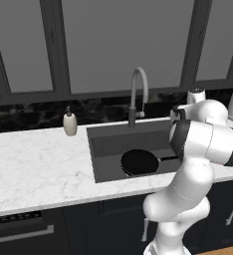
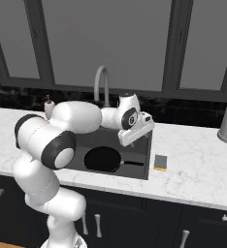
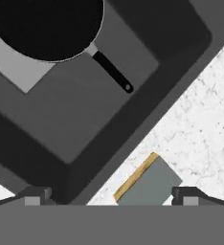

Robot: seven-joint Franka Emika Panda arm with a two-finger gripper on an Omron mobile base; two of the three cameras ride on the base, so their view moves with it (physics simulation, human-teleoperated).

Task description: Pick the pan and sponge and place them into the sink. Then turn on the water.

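With the pan (image 2: 103,159) already in the sink (image 2: 142,169), the sponge (image 2: 160,162) on the worktop (image 2: 198,169) is next: the open fingers (image 3: 36,195) must descend around it.

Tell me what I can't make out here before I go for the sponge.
- Sponge: hand view, near end hidden behind the gripper body.
- Sink: left base view, right end hidden behind the arm.
- Pan: hand view, most of it runs off the top edge.
- Gripper: hand view, just the tips; open.
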